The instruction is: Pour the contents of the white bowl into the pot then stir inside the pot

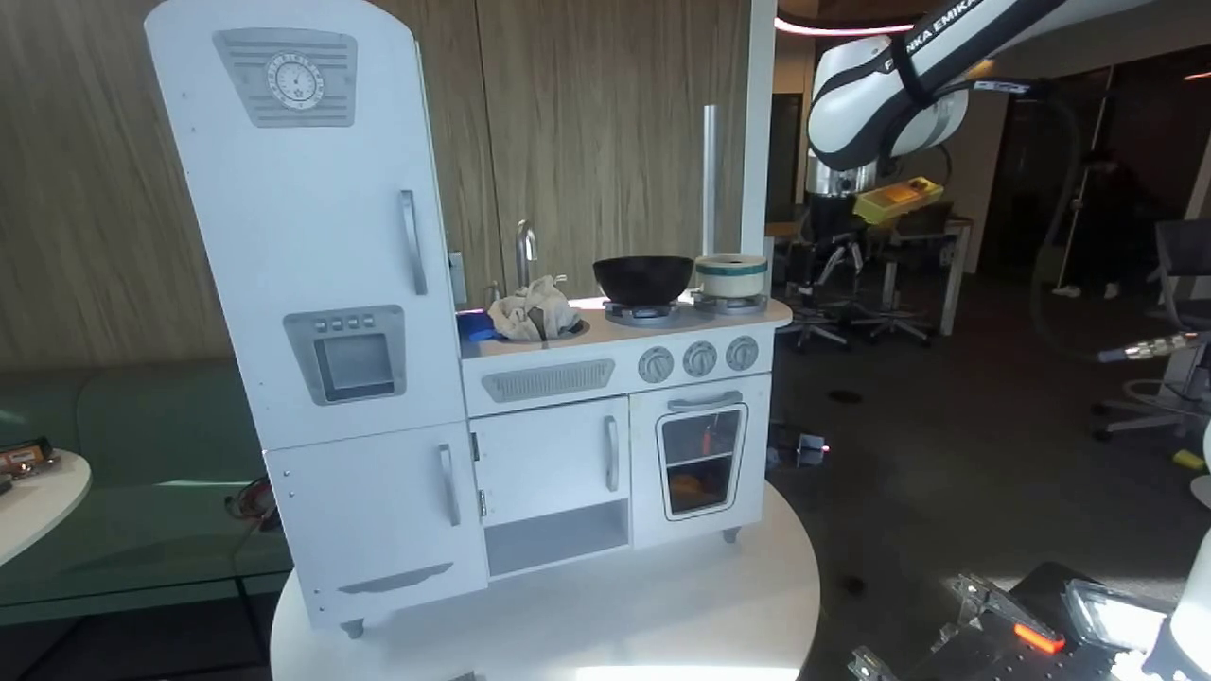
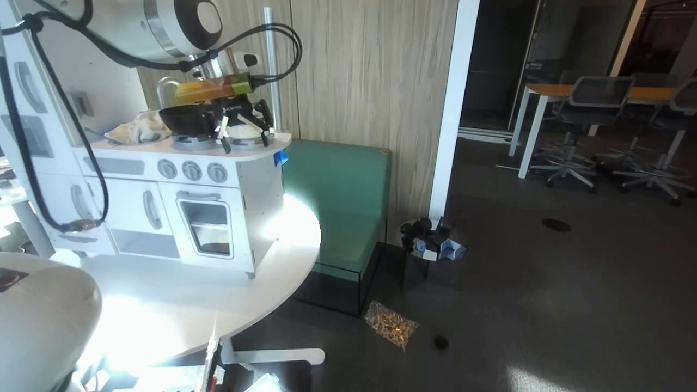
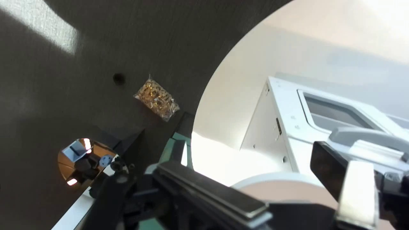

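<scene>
Pot (image 1: 645,282) on a burner (image 1: 645,319) shows in both exterior views only.

The wide black pot (image 1: 643,281) is being borne upright by a stove burner (image 1: 643,318); just beside it, the green-banded white bowl (image 1: 731,285) is being supported upright by a neighbouring burner (image 1: 729,305).

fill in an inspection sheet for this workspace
Surface: white round table bearing the toy kitchen; bright glare
Job's things: dark pot on a burner; teal-banded white container, possibly the bowl, on the next burner; contents not visible
Clutter: crumpled cloth at the sink, blue object beside it; clear bag on the floor
Gripper: open, nothing held
Cables: black cable hanging from the arm in a loop
Surroundings: green bench, office chairs
</scene>
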